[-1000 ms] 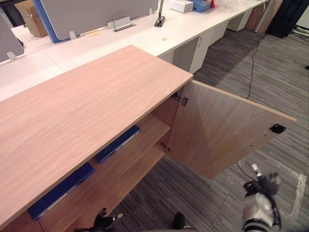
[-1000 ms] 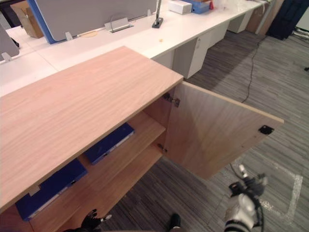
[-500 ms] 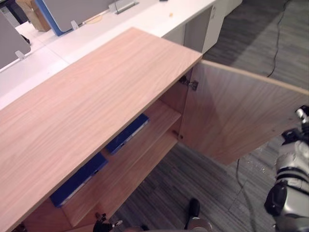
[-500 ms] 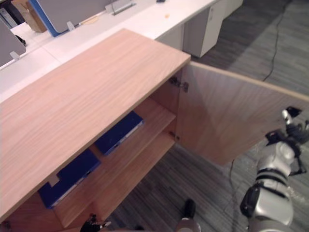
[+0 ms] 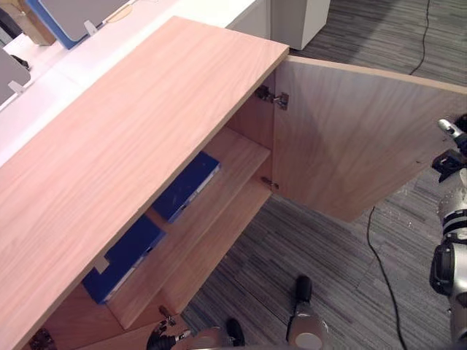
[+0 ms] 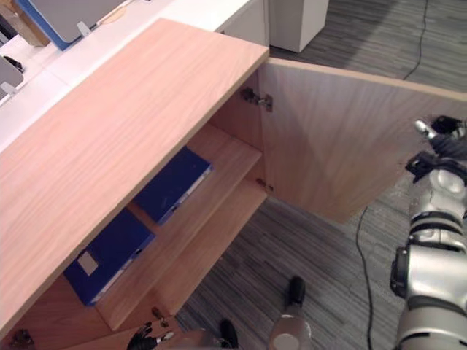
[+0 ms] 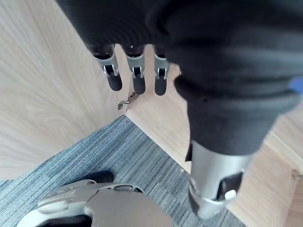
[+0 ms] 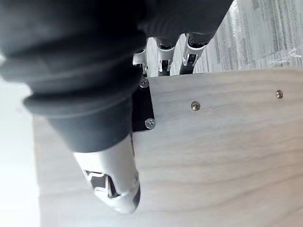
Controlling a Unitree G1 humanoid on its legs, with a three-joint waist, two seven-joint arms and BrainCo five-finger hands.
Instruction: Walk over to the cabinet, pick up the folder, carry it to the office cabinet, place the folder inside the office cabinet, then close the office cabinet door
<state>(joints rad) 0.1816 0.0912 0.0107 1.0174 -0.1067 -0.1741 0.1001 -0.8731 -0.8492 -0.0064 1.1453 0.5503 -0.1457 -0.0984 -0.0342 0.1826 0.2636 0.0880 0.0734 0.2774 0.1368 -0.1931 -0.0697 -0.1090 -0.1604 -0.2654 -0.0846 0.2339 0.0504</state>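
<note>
Closing the door comes next
Right hand point(image 6: 438, 149) has risen to the open cabinet door point(image 5: 350, 138), can't tell its grip; left hand point(image 7: 138, 78) hangs loose-fingered; blue folders point(image 6: 171, 186) sit shelved.

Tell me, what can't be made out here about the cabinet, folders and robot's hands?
Right hand: right wrist view, finger ends behind the door's edge; grip unclear.
Far folder, near folder: eye views, rear parts under the cabinet top.
Near folder's label: too small to read.
Left hand: eye views, cut by bottom edge.
</note>
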